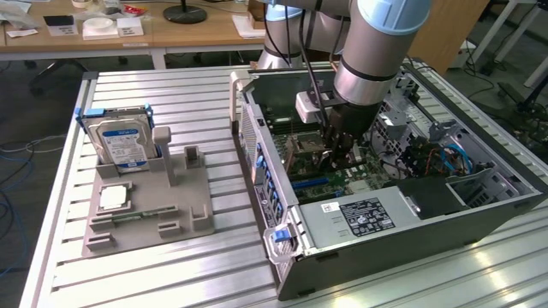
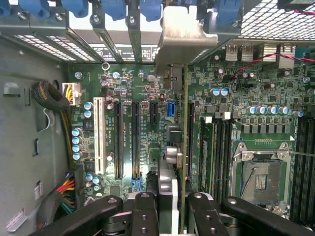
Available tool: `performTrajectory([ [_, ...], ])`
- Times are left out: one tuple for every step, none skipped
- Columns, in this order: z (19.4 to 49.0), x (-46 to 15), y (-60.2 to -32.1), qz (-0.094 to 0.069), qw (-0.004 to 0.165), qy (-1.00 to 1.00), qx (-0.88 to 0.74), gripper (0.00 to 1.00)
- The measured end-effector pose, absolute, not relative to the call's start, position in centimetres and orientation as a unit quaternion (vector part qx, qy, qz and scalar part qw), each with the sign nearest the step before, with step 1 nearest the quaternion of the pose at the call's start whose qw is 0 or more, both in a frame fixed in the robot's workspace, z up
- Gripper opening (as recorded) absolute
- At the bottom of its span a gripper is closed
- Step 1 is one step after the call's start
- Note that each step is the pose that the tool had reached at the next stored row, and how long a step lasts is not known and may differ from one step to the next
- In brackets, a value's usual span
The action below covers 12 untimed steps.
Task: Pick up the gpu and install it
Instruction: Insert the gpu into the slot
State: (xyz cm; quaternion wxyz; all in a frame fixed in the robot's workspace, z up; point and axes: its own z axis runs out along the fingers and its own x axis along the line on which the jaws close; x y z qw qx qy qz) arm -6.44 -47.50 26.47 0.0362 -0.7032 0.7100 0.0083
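One gripper (image 2: 172, 206) pinching card (image 2: 184, 147) edge-on, so its connector faces board (image 2: 133, 88) | card at frame centre, bracket (image 2: 184, 32) toward rear slots | exterior: inside case (image 1: 411, 244), centre-right; drive (image 1: 122, 144) left.

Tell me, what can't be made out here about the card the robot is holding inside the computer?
- Whether the gpu has entered its slot: in the wrist view the card is edge-on and hides its own connector edge.
- Where the gripper meets the card: in the exterior view the arm covers it.
- The hard drive label text: too small in the exterior view.
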Motion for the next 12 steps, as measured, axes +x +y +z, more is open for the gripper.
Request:
performTrajectory([
  [26.47,-6.44,-47.5,0.008,0.036,0.71,-0.703,0.28],
  [26.47,-6.44,-47.5,0.008,0.036,0.71,-0.703,0.28],
  [26.47,-6.44,-47.5,0.008,0.036,0.71,-0.703,0.28],
  [26.47,-6.44,-47.5,0.008,0.036,0.71,-0.703,0.28],
  [26.47,-6.44,-47.5,0.008,0.036,0.71,-0.703,0.28],
  [26.47,-6.44,-47.5,0.008,0.036,0.71,-0.703,0.28],
  [26.47,-6.44,-47.5,0.008,0.036,0.71,-0.703,0.28],
  [26.47,-6.44,-47.5,0.008,0.036,0.71,-0.703,0.28],
  [26.42,-6.46,-47.47,0.008,0.036,0.71,-0.703,0.28],
  [26.35,-6.47,-47.39,0.008,0.036,0.711,-0.702,0.28],
  [26.23,-6.48,-47.32,0.008,0.036,0.712,-0.701,0.28],
  [26.09,-6.47,-47.29,0.008,0.037,0.713,-0.7,0.28],
])
